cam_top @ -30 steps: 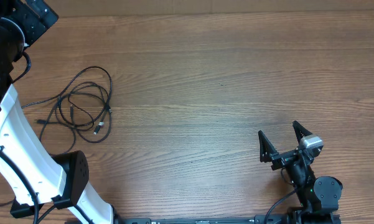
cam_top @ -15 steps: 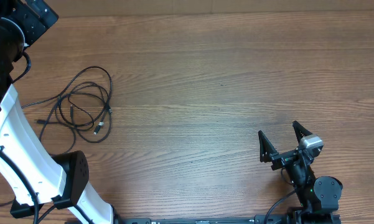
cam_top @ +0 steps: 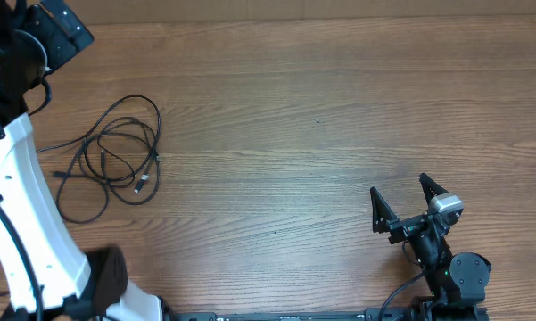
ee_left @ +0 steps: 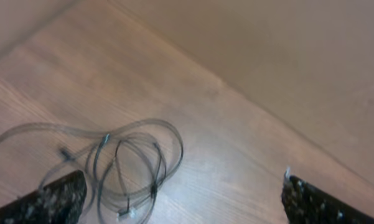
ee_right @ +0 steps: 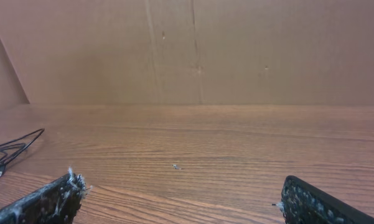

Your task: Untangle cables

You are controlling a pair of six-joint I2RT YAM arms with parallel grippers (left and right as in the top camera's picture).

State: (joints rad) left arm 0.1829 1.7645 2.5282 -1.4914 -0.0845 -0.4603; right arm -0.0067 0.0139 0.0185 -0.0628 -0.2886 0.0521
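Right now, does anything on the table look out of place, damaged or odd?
Only the cables stand out: they lie in a loose tangle of overlapping loops on the left of the table. Nothing looks spilled or damaged.

I see the cables (cam_top: 152, 153) looped on the table (cam_top: 294, 107) at left, my right gripper (cam_top: 398, 184) spread wide near right.
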